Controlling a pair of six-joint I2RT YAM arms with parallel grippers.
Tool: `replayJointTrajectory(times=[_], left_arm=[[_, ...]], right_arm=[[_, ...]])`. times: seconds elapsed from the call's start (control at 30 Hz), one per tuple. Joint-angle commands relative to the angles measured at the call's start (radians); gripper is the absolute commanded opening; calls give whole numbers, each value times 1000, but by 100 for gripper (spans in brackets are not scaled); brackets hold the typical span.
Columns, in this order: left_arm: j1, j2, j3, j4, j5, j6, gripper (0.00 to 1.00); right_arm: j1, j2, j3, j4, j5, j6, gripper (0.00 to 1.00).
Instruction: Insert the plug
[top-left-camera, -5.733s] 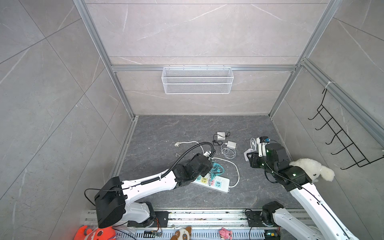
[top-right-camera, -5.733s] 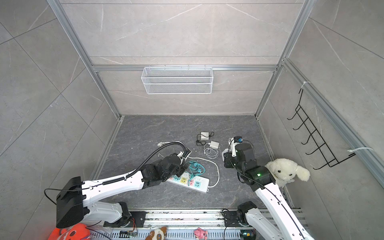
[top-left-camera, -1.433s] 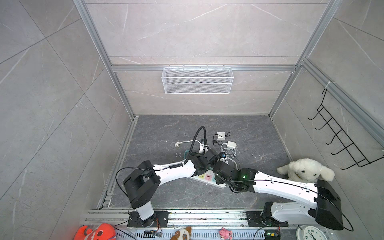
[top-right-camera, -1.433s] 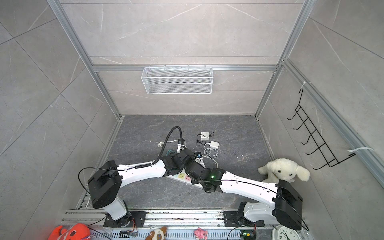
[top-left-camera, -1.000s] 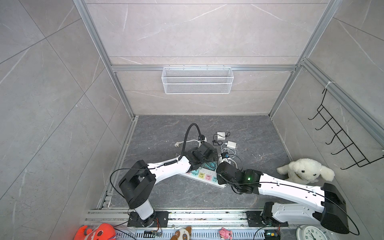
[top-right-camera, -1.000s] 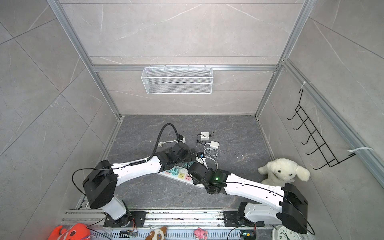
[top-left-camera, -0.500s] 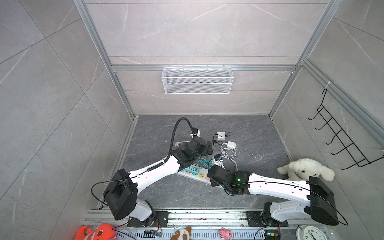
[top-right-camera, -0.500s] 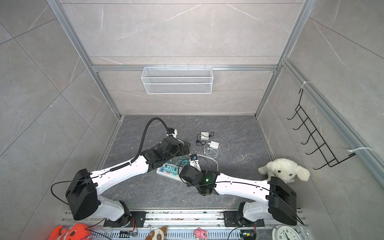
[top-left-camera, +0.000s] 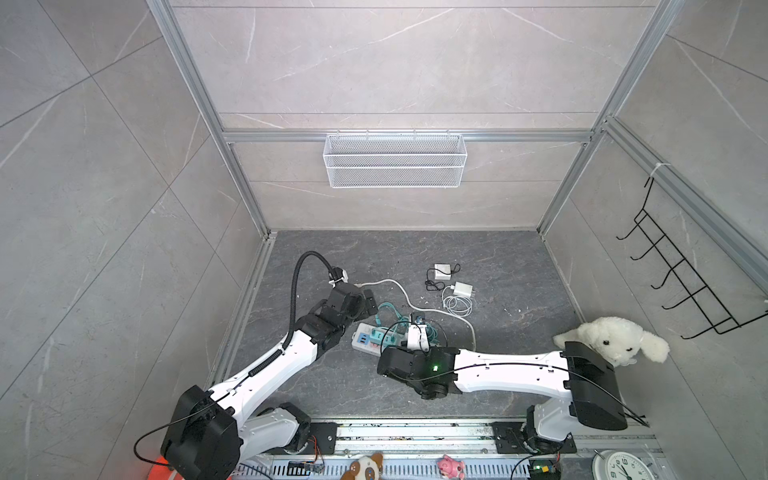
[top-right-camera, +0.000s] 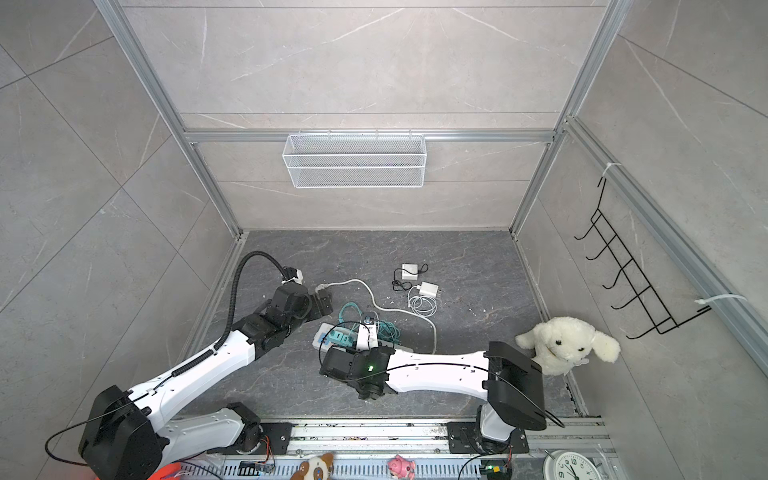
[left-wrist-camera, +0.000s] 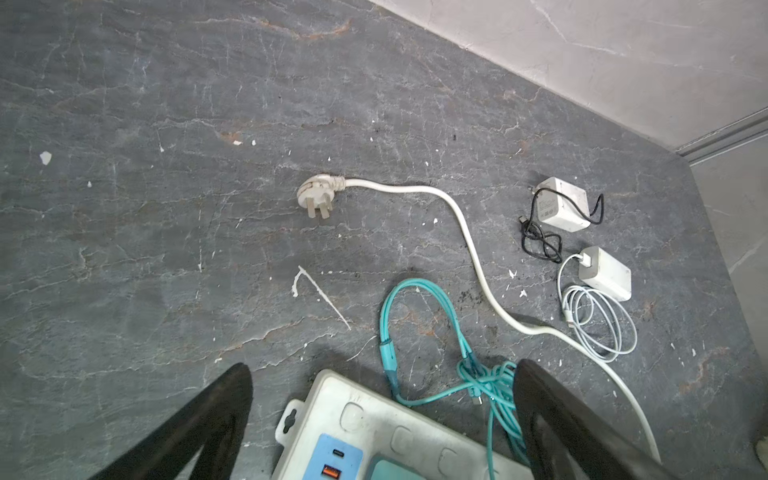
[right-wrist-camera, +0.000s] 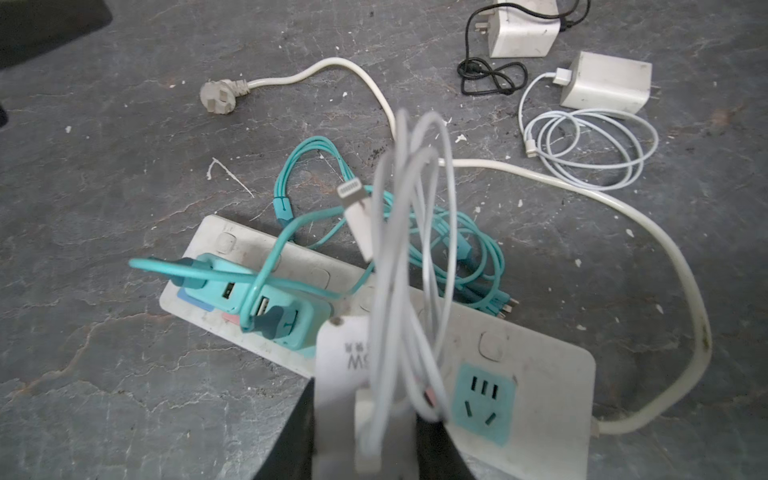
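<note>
while left gripper (left-wrist-camera: 382, 368) gapes empty over power strip (left-wrist-camera: 361, 415), right gripper (right-wrist-camera: 365, 440) clamps white charger (right-wrist-camera: 340, 365).

Floor (left-wrist-camera: 166, 249) is reading as matt veined stone, flecked white. Power strip (right-wrist-camera: 540, 374) is showing grimy white plastic; white charger (right-wrist-camera: 340, 365) is looking matt plastic. Teal adapters (right-wrist-camera: 299, 320) are looking slightly glossy. Wall basket (top-left-camera: 395, 166) is showing wire mesh. Plush dog (top-left-camera: 611, 340) is looking fluffy.

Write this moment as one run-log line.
left gripper: open, empty | right gripper: shut on charger | charger: over strip | seating: unclear
</note>
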Motion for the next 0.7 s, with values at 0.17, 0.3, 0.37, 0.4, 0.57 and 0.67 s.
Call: replayJointTrajectory(times=[0.17,0.3,0.37,0.4,0.57,0.67], left_arm=[[89,-90,-86,45,98,-5,100],[93,-106,-98,53,111,4,100],[93,-114,-104,55,115,2,100],[93,-118,-107,57,116,0,100],[94,-140,-122,42,103,-1,100],[95,-166,-133,33,89,-4,100]], right_arm=[[10,80,57,-107,59,166,9],[10,114,70,-102,54,178,8],[10,134,88,-102,61,180,8],[12,140,92,-98,64,181,7],[10,171,120,-93,94,189,7],[5,197,145,-104,100,194,7]])
